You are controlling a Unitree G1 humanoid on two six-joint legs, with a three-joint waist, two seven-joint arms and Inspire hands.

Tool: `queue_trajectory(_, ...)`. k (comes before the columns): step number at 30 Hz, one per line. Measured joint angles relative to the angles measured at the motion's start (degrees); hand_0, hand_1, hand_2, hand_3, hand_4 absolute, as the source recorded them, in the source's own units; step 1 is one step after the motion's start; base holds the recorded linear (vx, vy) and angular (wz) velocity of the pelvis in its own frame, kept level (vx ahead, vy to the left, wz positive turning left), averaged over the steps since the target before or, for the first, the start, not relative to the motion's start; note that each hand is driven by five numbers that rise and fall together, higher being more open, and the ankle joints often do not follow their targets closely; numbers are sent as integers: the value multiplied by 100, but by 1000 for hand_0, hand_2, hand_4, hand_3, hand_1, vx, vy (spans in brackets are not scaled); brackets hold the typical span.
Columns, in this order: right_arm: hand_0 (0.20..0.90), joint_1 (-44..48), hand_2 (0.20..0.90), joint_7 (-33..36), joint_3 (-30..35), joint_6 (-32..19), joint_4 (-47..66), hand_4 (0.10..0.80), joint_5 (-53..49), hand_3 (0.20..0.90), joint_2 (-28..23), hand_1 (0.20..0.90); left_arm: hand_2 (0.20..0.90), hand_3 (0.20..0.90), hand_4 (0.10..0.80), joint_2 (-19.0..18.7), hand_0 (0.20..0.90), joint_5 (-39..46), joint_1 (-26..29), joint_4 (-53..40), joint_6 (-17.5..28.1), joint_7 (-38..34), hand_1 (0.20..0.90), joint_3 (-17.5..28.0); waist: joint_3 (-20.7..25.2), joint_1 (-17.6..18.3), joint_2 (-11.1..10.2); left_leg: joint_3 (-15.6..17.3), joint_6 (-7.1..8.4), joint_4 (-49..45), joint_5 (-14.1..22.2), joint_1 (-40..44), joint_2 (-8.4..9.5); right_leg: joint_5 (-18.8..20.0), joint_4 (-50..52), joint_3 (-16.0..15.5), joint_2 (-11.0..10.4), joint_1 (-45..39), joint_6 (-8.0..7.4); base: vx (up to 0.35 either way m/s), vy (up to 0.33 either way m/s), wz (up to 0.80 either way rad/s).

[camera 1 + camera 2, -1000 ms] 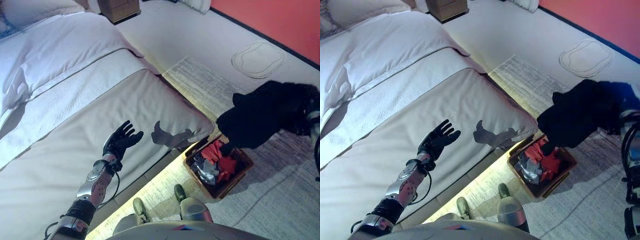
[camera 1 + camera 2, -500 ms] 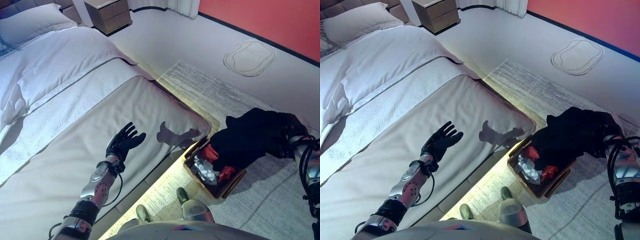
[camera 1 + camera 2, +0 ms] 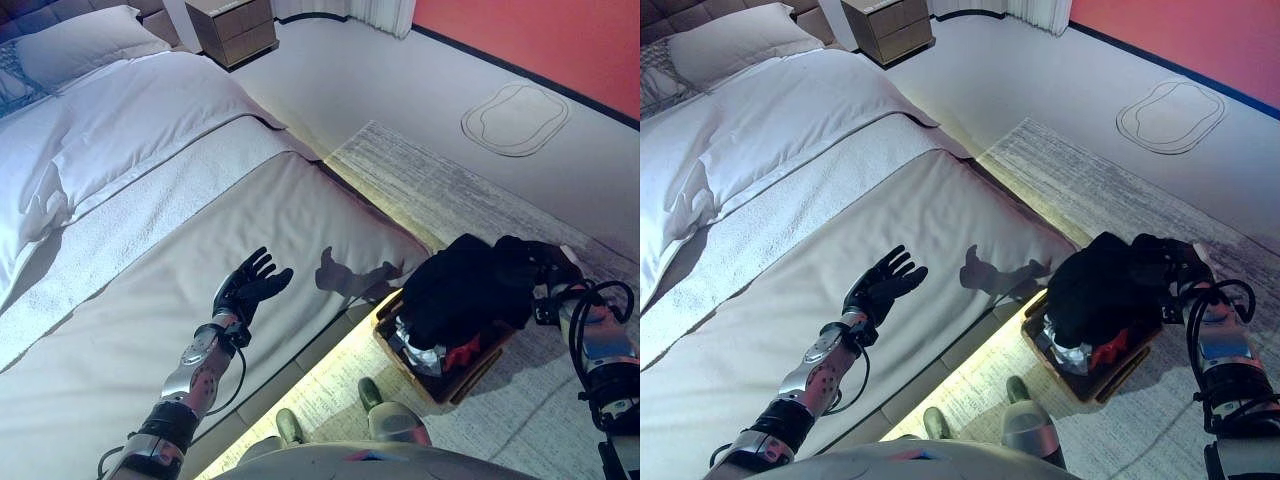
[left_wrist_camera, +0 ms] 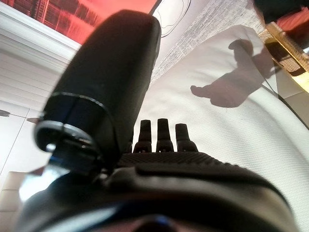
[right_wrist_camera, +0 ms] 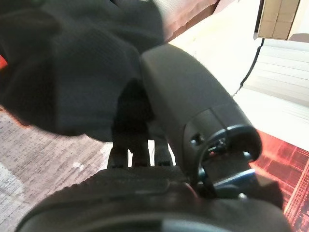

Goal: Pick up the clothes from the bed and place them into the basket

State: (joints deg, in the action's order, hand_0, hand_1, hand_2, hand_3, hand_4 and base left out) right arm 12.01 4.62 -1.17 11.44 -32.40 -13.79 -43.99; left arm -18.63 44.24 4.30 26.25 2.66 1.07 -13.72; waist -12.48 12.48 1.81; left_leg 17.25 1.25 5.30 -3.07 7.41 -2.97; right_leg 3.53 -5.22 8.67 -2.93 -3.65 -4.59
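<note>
A black garment (image 3: pixel 460 290) is heaped over the brown basket (image 3: pixel 455 385) on the floor beside the bed (image 3: pixel 150 200). My right hand (image 3: pixel 548 268) is at the garment's right edge, thumb and fingers opening to let go of the cloth (image 5: pixel 63 63). Under it in the basket lie a red piece (image 3: pixel 462 352) and a pale piece (image 3: pixel 420 355). My left hand (image 3: pixel 245 290) hovers over the bed's beige cover, open with fingers (image 4: pixel 164 133) spread and nothing in it. No clothes show on the bed.
The basket stands on a grey rug (image 3: pixel 440 190) close to the bed's lit lower edge. A wooden nightstand (image 3: pixel 232 22) and a pillow (image 3: pixel 75 40) are at the bed's head. A red wall (image 3: pixel 560 40) runs along the far right.
My right hand has come down and inward with the black garment, from hanging above the basket to lying on it. The camera has shifted. The left hand has stayed in place.
</note>
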Motion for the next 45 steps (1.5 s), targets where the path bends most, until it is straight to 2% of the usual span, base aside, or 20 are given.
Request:
queue_trajectory(12, 900, -111, 900, 115, 76, -64, 140, 800, 97, 900, 51, 900, 900, 900, 800, 1, 900, 10, -143, 2, 10, 74, 900, 7, 4, 18, 6, -49, 0, 5, -1, 33, -5, -1, -1, -46, -17, -65, 0, 17, -4, 2)
queue_trajectory(16, 900, -311, 900, 379, 264, -158, 484, 800, 108, 900, 329, 900, 900, 900, 800, 5, 900, 10, -229, 2, 10, 68, 900, 14, 8, 16, 12, -96, 0, 6, -2, 29, -6, -1, -1, -92, -14, -77, 0, 0, -9, 6)
queue_trajectory(24, 900, -347, 900, 420, 254, -313, 900, 800, 155, 900, 678, 900, 900, 900, 800, 80, 900, 10, -357, 6, 22, 67, 900, 72, 76, -7, 76, -188, 2, 7, -12, 15, -1, -1, -1, -173, -25, -116, 0, 10, 5, 6)
queue_trajectory(27, 900, -351, 900, 484, 179, -499, 1245, 800, 154, 900, 897, 900, 900, 900, 800, 340, 900, 10, -368, 121, 158, 73, 900, 103, 94, -32, 90, -347, -3, 6, -53, 25, -2, -3, -2, -322, -20, -195, 2, 26, -5, 24)
queue_trajectory(29, 900, -427, 900, 543, 108, -650, 1570, 800, 207, 900, 1075, 900, 900, 900, 800, 490, 900, 9, -385, 201, 204, 88, 900, 112, 107, -174, 108, -411, 7, 7, -80, 12, -7, -5, -4, -371, -16, -218, 2, -23, -20, 19)
queue_trajectory(32, 900, -640, 900, 690, -151, -902, 2127, 800, 491, 900, 1425, 900, 900, 900, 800, 647, 900, -300, -426, 193, 268, 73, 900, 101, 118, -318, 108, -705, 22, 8, -154, -135, -12, -10, -3, -627, -4, -221, 4, -71, 1, 49)
queue_trajectory(37, 900, -667, 900, 665, -948, -1086, 2148, 800, 834, 900, 1646, 900, 900, 900, 800, 604, 900, -1122, -503, 189, 354, -93, 900, 8, 144, -771, 109, -1119, 18, 8, -279, -368, 5, -12, -5, -1023, -29, -189, 6, -3, 33, 43)
queue_trajectory(41, 900, -748, 900, 286, -1110, -1077, 1919, 800, 870, 900, 1761, 900, 900, 900, 800, 373, 900, -1351, -701, 163, 401, -193, 900, 14, 153, -1002, 93, -1386, -1, 9, -336, -427, 42, -29, -5, -1304, -43, -277, 14, 54, 9, 37)
queue_trajectory(45, 900, -887, 900, 163, -1252, -1017, 1649, 800, 1100, 900, 1842, 900, 900, 900, 800, 256, 900, -1420, -847, 163, 418, -189, 900, 55, 224, -1185, -17, -1734, 8, 10, -357, -515, 82, -94, -6, -1641, -47, -374, 42, 51, 0, 45)
